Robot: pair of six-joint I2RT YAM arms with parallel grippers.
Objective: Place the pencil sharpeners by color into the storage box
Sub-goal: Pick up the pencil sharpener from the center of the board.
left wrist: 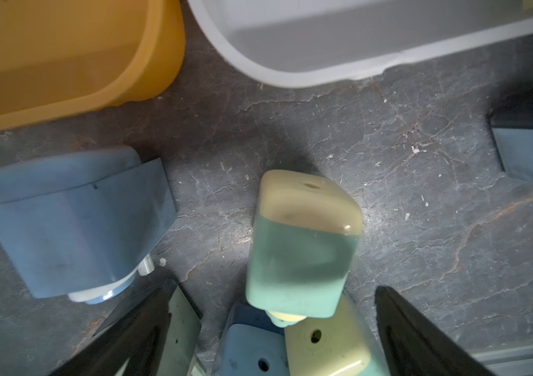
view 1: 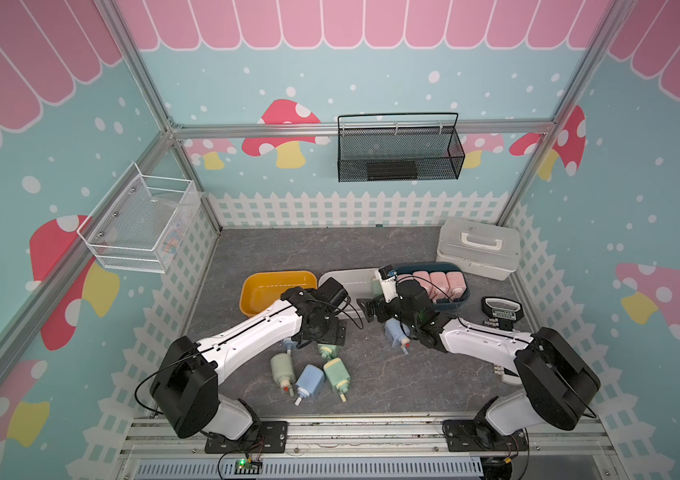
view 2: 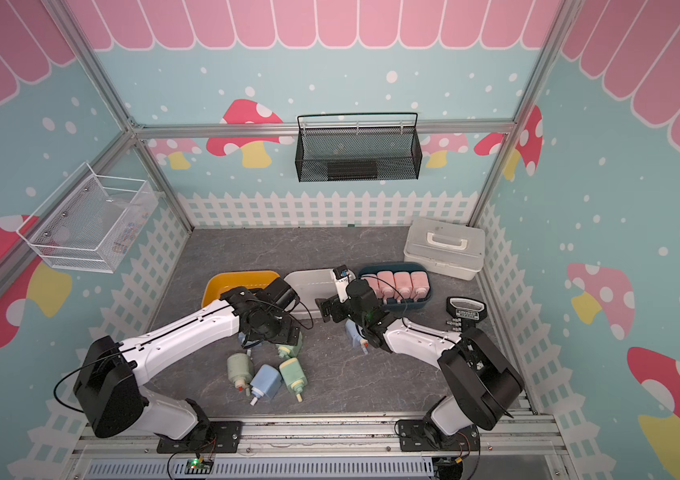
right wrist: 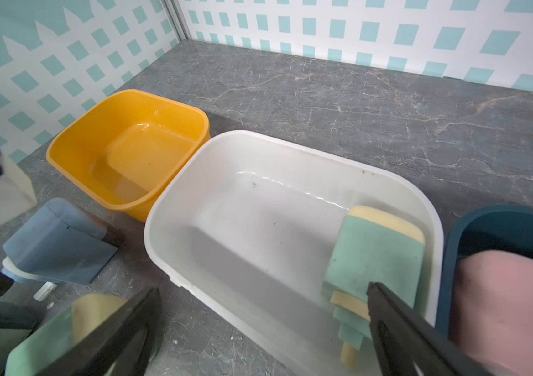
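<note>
Three open storage boxes stand in a row: yellow [view 1: 255,291], white [view 1: 346,276] and dark blue [view 1: 460,305]. Several pink pencil sharpeners [view 1: 440,282] fill the dark blue one. A green one [right wrist: 375,257] lies in the white one. Green [view 1: 282,368] and blue [view 1: 310,380] sharpeners lie loose on the table. My left gripper [left wrist: 274,325] is open, low over a green sharpener [left wrist: 301,247] that lies just ahead of its fingers. My right gripper [right wrist: 265,325] is open and empty by the white box's front rim. Another blue sharpener [view 1: 396,332] sits under the right arm.
A white lidded case with a handle [view 1: 477,247] stands at the back right. A black hand tool [view 1: 502,311] lies near the right wall. A black mesh basket [view 1: 400,147] and a white mesh basket [view 1: 143,220] hang on the walls.
</note>
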